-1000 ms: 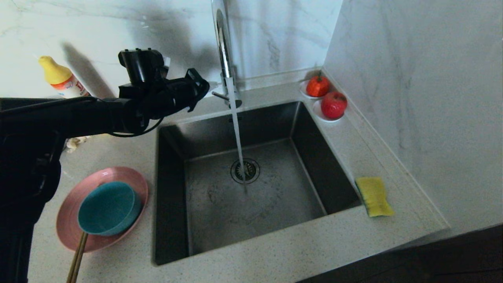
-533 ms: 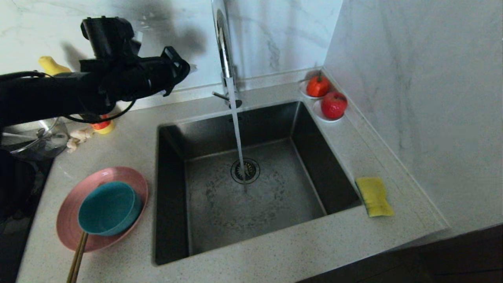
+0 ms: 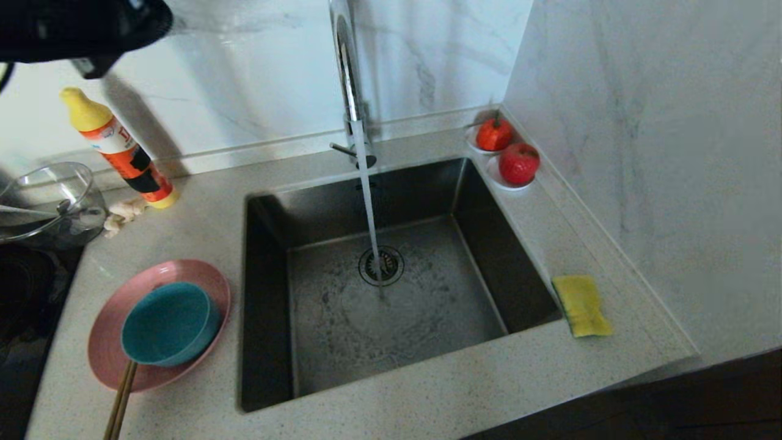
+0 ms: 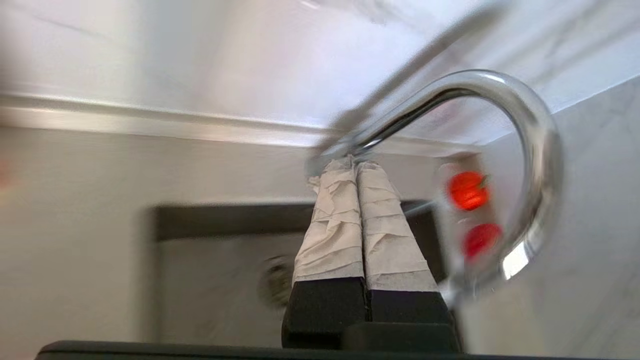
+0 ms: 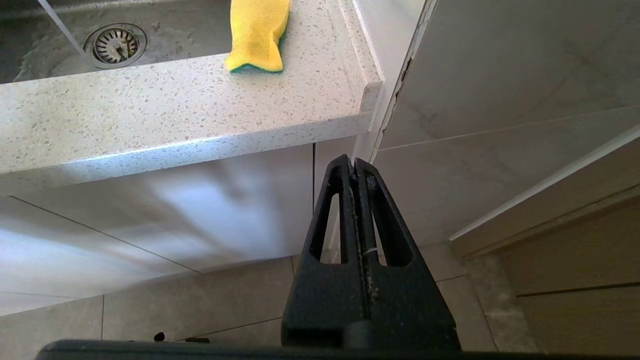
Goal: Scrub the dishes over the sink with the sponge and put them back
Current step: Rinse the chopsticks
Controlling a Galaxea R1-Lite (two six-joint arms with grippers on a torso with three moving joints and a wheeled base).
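Head view: the left arm has risen away from the tap over the last second and now shows only as a dark shape at the upper left corner. Water runs from the tap into the sink and onto the drain strainer. The pink plate lies on the tabletop left of the sink, with the teal-blue bowl on it and the chopsticks leaning against the plate's front rim. The sponge rests on the tabletop at the sink's right edge, untouched.

Left wrist view: the left gripper has its jaws pressed together and empty, above the sink and near the tap's curved spout.

Right wrist view: the right gripper hangs parked below the tabletop's front edge, jaws closed on nothing; the sponge lies above it.

Judgement: with water on, scrubbing has not begun; the sponge and a dish remain to be picked up.
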